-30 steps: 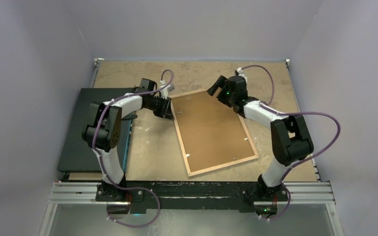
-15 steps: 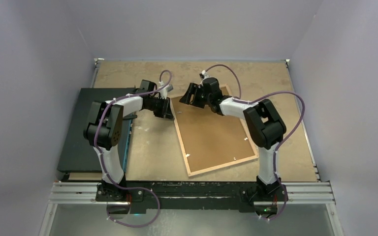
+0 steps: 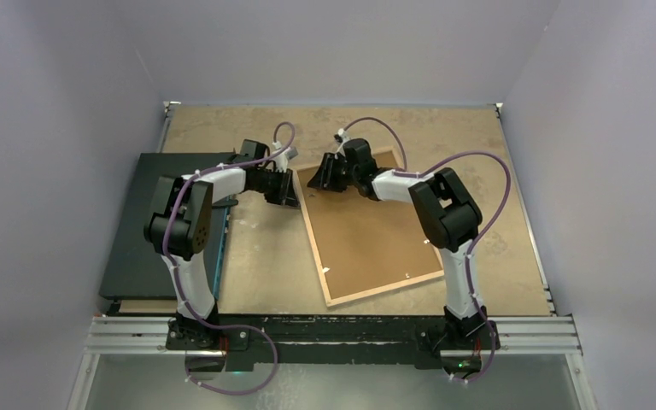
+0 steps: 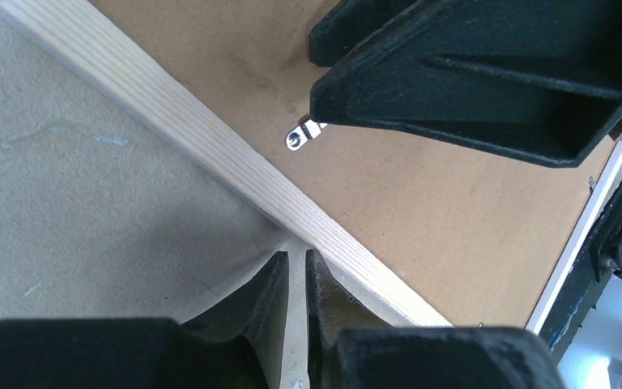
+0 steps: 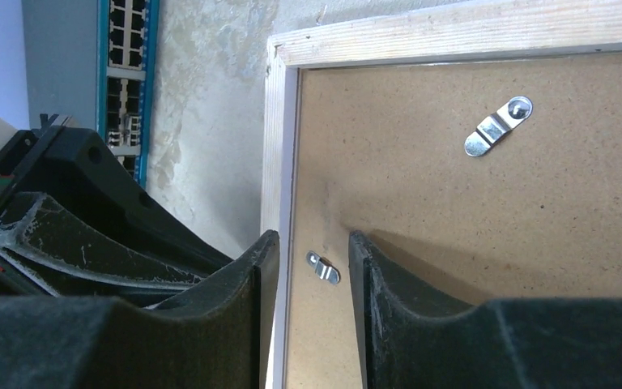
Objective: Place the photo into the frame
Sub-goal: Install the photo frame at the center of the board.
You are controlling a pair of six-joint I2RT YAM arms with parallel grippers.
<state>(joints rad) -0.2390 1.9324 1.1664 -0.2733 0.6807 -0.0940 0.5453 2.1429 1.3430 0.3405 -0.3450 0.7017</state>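
Frame (image 3: pixel 367 243) lies back-up; wrist views alone show left jaws near-shut at its edge, right jaws half-open astride a clip (image 5: pixel 322 267).

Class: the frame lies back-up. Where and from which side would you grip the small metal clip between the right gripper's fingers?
Probably pinch the clip across its narrow width, coming straight down from above: it lies flat on the backing board, close beside the wooden rail.
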